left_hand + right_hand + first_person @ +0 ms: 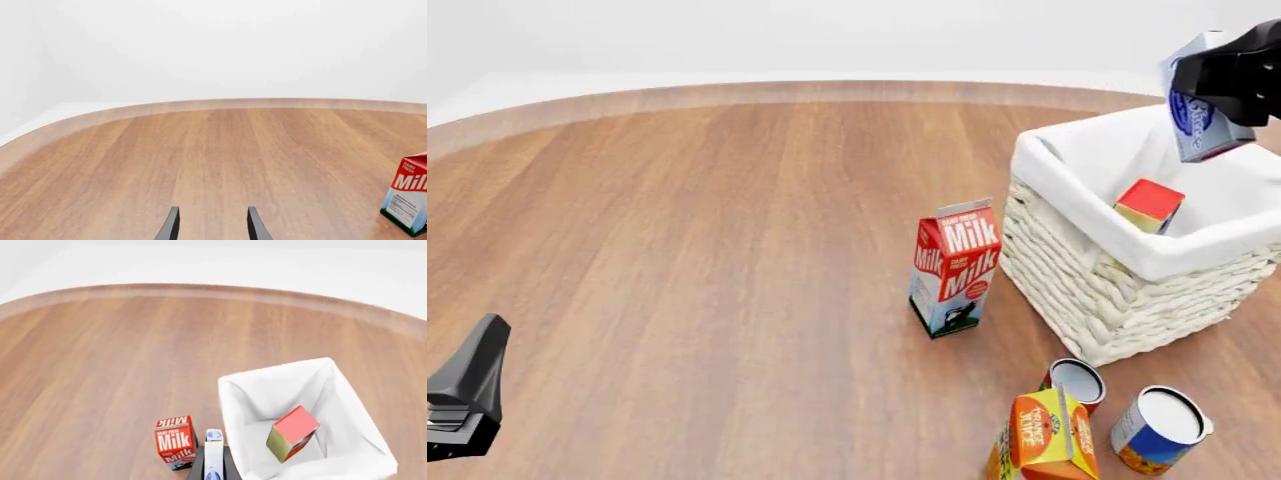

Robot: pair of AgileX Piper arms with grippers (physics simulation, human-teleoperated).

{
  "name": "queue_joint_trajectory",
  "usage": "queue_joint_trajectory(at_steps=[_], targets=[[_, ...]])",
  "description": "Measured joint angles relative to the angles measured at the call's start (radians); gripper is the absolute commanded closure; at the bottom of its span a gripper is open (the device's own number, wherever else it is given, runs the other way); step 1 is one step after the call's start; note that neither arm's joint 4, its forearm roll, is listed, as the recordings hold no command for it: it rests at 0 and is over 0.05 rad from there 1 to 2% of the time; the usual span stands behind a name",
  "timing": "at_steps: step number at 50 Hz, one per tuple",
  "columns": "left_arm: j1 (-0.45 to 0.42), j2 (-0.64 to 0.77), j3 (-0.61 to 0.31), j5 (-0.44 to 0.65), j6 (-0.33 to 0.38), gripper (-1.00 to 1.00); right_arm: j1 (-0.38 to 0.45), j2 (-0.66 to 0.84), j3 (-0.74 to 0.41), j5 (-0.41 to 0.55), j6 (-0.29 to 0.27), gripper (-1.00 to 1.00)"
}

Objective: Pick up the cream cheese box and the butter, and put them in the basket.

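Right gripper (1214, 95) clamps the cream cheese box (1197, 115), not yet over the basket (1121, 300), the butter (1149, 205) lies inside, and the left gripper (212, 227) hangs with fingers parted, empty.

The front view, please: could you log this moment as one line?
right gripper: shut on cream cheese box, not yet over basket | butter: in basket | left gripper: open, holding nothing

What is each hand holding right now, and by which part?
The right hand grips the cream cheese box by its upper end, not yet over the basket. The left hand is open and holds nothing.
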Motion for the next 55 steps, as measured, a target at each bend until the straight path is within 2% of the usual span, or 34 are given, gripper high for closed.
queue_joint_trajectory(at_steps=[18, 55], targets=[[0.0, 0.0, 0.0, 0.0, 0.0, -1.0, -0.079, 0.063, 0.045, -0.085, 0.027, 1.0], [0.0, 0.0, 0.0, 0.0, 0.0, -1.0, -0.139, 0.173, 0.077, -0.198, 0.045, 1.0]])
